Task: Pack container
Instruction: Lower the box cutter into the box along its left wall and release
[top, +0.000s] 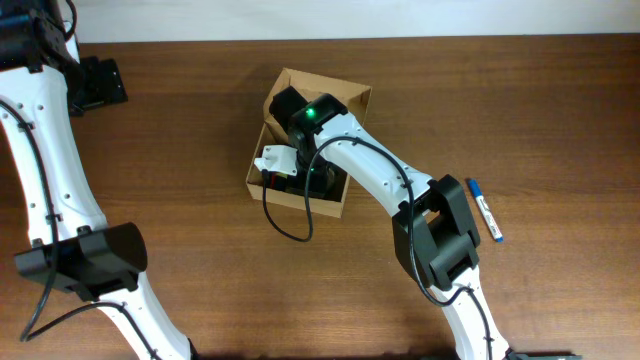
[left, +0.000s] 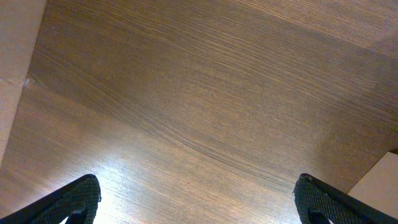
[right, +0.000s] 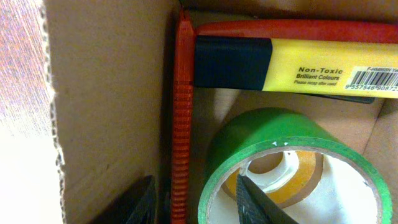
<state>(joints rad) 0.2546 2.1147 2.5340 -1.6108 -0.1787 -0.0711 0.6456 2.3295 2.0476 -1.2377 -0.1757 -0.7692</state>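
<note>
The tan cardboard container stands open at the table's middle; its wall fills the left of the right wrist view. Inside lie a green tape roll, a yellow highlighter with a dark cap and a red pen. My right gripper is down inside the container. It is open, with one finger inside the roll's core and the other beside the cardboard wall, the red pen and the roll's wall between them. My left gripper is open and empty over bare wood at the far left.
A blue and white pen lies on the table right of the container, beside the right arm's elbow. The wooden table's back edge runs along the top. A black cable loops down in front of the container.
</note>
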